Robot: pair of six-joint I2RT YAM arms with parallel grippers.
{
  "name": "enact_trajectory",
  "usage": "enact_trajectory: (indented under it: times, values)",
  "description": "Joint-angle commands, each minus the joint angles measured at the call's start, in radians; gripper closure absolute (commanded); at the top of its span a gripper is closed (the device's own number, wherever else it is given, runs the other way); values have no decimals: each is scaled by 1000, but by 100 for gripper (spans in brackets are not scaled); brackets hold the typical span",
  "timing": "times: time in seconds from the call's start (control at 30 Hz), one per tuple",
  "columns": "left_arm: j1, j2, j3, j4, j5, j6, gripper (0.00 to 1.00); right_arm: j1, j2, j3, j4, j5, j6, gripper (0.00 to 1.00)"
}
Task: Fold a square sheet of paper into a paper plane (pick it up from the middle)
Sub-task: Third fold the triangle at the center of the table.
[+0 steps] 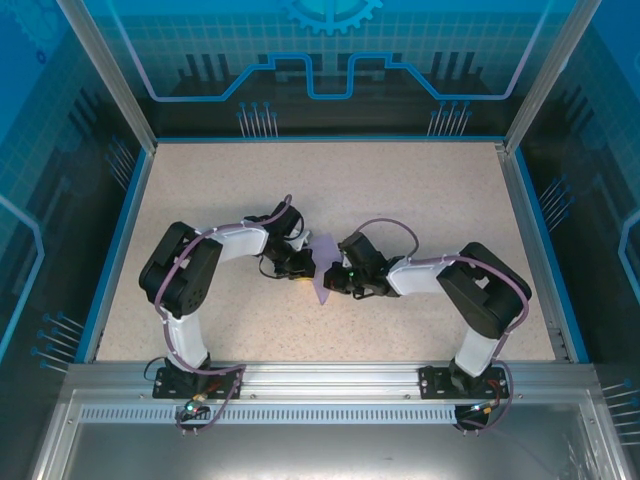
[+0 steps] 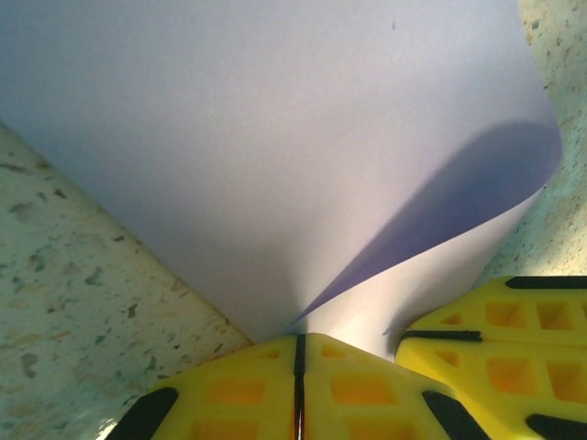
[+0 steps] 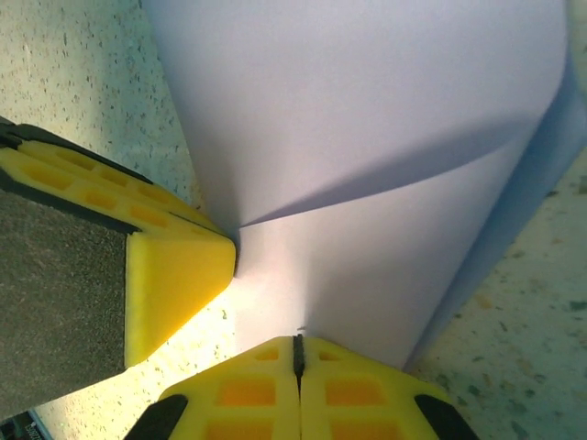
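Shows one lavender sheet of paper (image 1: 322, 288) at the middle of the speckled tabletop (image 1: 420, 200), caught between two grippers brought in nose to nose. Held at one edge by the left gripper (image 2: 298, 367), yellow fingertips (image 2: 238, 390) pressed together, with a point of the paper running straight into the seam between them. Pinched likewise by the right gripper (image 3: 297, 367), jaws closed flat on the sheet's edge, just beside the other gripper's tip. From the left wrist, spreads up and away from the fingers as a broad pale wedge, curling over on the right side and throwing a dark shadow on the layer beneath, with bare tabletop at lower left and along the right margin. From the right wrist, rises the same way, bent into two overlapping surfaces meeting at a corner touching the left gripper's yellow tip. From above, appears as a narrow lavender sliver between the two black wrist housings, with the left arm (image 1: 185, 270) reaching in from the left and the right arm (image 1: 485, 295) from the right, elbows bent outward. Counted: one sheet, two grippers, two arms. Not lying flat: lifted and buckled through the middle, well clear of the tabletop's blue-edged rim on every side; contact between its lower edge and the tabletop impossible to tell.
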Motion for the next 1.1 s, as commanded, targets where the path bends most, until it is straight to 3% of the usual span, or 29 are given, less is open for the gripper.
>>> enact_trajectory:
  times: [0.0,1.07]
  values:
    - [4,73,-14,-36,-163,34,90,-24,-13,-2,-32,-21,-25,95]
    - [3,55,8,-60,-166,66,91,-125,123,182,-186,-73,-165,91]
